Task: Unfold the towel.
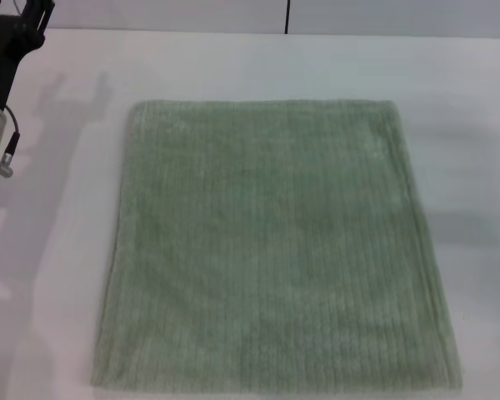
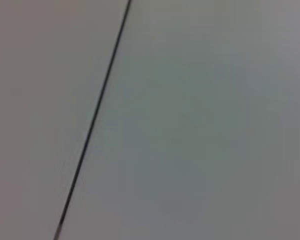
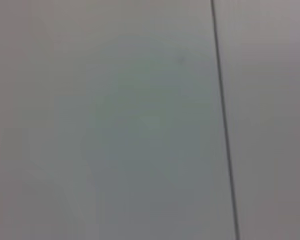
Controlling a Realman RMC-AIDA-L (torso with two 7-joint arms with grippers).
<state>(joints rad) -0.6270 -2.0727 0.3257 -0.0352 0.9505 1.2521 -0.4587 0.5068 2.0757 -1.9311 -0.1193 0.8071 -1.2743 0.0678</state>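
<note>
The towel (image 1: 277, 246) lies spread flat on the white counter (image 1: 467, 125), a sage-green, roughly square cloth with fine ribbed lines running from its far edge to its near edge. It fills the middle of the head view, its far edge straight and well short of the counter's far border, its near edge close to the bottom of the picture. No fold or doubled layer shows on it; the edges look slightly fuzzy and the near corners sit flat.

The left hand (image 1: 21, 25) is raised at the far left corner of the scene, above the counter and well apart from the towel, to the left of and beyond its far-left corner. Only the dark body of the hand and the pale wrist with a green ring light below it show; whether its fingers are apart or together cannot be told. Its shadow falls on the counter between it and the towel.

The right hand appears in no view. Both wrist views show only a plain pale surface crossed by a thin dark line (image 2: 92, 122), with no towel and no fingers in them.
</note>
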